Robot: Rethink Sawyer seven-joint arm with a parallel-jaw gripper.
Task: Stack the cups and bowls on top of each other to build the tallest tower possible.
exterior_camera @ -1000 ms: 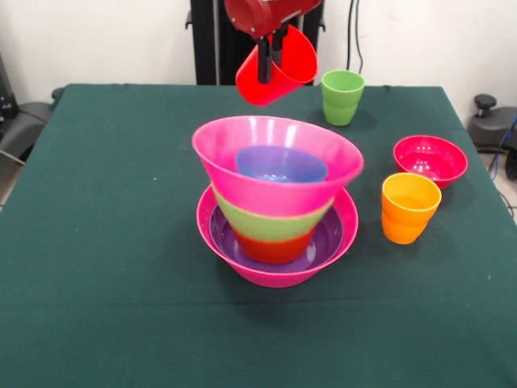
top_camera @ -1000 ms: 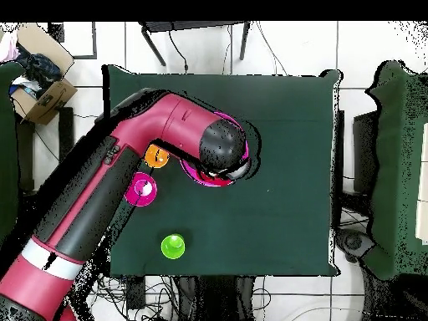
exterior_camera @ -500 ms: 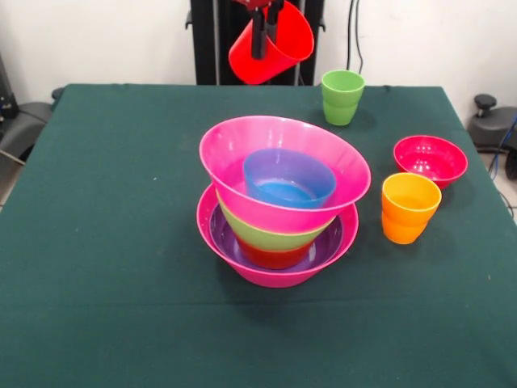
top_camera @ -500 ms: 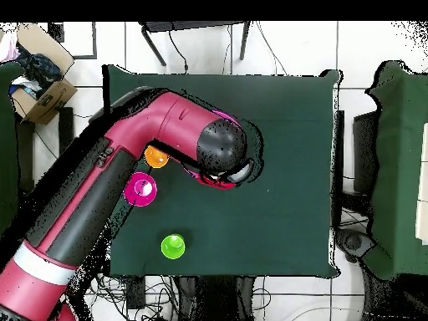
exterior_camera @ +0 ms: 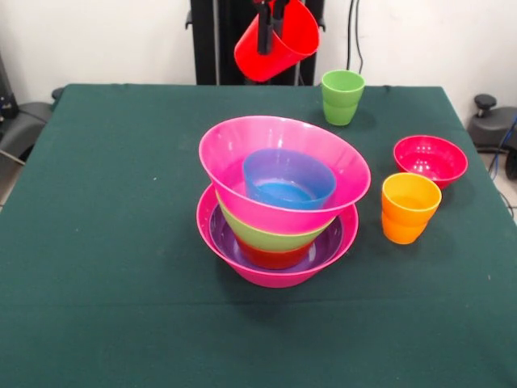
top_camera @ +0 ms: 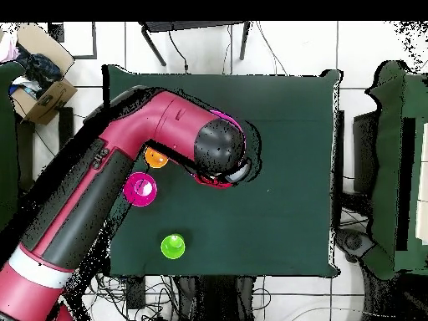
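My gripper (exterior_camera: 271, 18) is at the top edge of the front view, shut on the wall of the red cup (exterior_camera: 284, 44), which hangs tilted high above the tower. The tower stands mid-table: a large hot-pink base bowl (exterior_camera: 266, 273), a purple bowl (exterior_camera: 327, 236), an orange-red bowl (exterior_camera: 273, 255), a lime green bowl (exterior_camera: 266, 234), a second hot-pink bowl (exterior_camera: 234, 174) tilted on top, and a blue bowl (exterior_camera: 288, 179) inside it. In the overhead view my arm (top_camera: 219, 146) hides the tower except a pink rim (top_camera: 232, 122).
A lime green cup (exterior_camera: 342, 97) (top_camera: 173, 246) stands at the back near the robot. A crimson bowl (exterior_camera: 430, 160) (top_camera: 140, 188) and an orange cup (exterior_camera: 409, 207) (top_camera: 155, 156) stand right of the tower. The green tablecloth (exterior_camera: 105, 242) covers the table.
My gripper has risen with the red cup. The upper pink bowl has sunk and tilted on the stack, and the blue bowl in it shows more.
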